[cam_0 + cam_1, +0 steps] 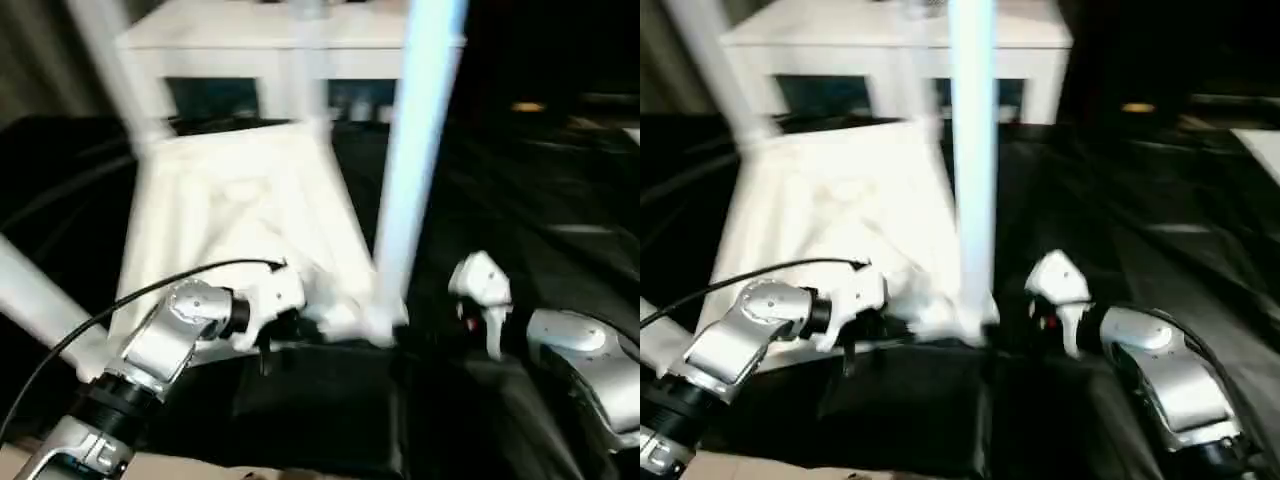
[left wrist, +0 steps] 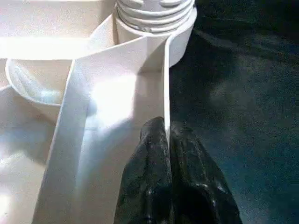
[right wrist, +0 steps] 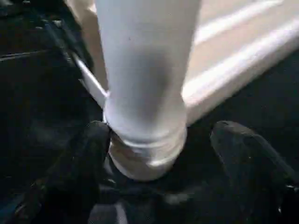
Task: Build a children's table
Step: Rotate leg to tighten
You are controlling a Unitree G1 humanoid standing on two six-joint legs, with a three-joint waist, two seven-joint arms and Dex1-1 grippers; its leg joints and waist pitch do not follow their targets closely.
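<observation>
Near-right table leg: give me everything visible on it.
The near-right leg is a long white tapered plastic tube, standing upright in the tabletop's corner socket. The open right gripper straddles its base, fingers apart from it. The left gripper pinches a rib beside that socket.

Motion blur is smearing my head views, softening the upright white leg [image 1: 415, 150] and the tabletop [image 1: 240, 200]. Bright light is washing the white plastic into glare, while the black cloth [image 1: 520, 200] is sinking into deep shadow. At my left wrist, glare is blooming on the ribs [image 2: 112, 102]; my right wrist view is blurring.
</observation>
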